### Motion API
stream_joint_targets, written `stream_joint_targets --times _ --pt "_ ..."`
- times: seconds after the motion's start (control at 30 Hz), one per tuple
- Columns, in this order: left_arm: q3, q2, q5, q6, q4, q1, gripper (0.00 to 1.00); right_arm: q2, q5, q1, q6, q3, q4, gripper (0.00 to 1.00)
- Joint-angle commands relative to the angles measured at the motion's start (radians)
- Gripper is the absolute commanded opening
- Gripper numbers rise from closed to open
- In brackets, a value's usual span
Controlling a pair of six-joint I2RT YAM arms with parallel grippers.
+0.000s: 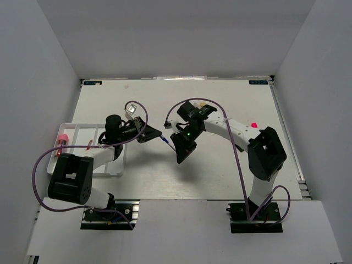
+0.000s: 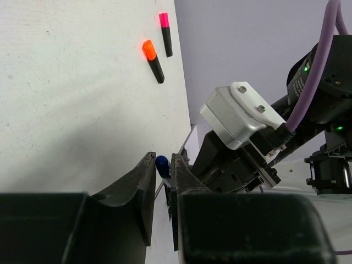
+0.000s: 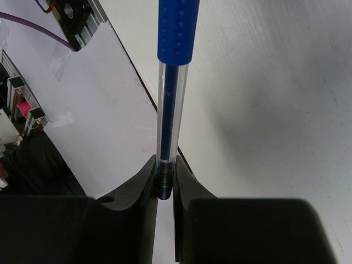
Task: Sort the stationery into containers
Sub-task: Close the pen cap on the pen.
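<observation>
The right fingers (image 3: 144, 190) are pinching one end of the blue pen (image 3: 169, 99) above mid-desk, and the left fingers (image 2: 140, 192) are pinching the other end. This is likely a handover, since both grippers are holding the same pen.

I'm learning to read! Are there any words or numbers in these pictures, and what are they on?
No text here can be read.
On the left corner sticker, far edge: print too small to read.
On the right corner sticker, far edge: print too small to read.
On the blue pen: no writing shows.
</observation>
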State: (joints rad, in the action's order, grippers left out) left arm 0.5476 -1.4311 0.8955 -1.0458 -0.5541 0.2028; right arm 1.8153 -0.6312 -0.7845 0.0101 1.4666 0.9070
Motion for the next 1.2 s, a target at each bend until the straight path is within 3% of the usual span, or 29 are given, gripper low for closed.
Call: stream_joint_targets --times 0.0,1.17 --pt "-0.041 0.028 0.183 0.035 0.080 0.103 0.00 0.002 -0.059 0.010 0.031 0.138 -0.319 0.00" --pt "-0.054 0.032 0.172 0.040 0.089 0.178 0.00 0.113 -0.035 0.044 0.025 0.311 -0.278 0.00"
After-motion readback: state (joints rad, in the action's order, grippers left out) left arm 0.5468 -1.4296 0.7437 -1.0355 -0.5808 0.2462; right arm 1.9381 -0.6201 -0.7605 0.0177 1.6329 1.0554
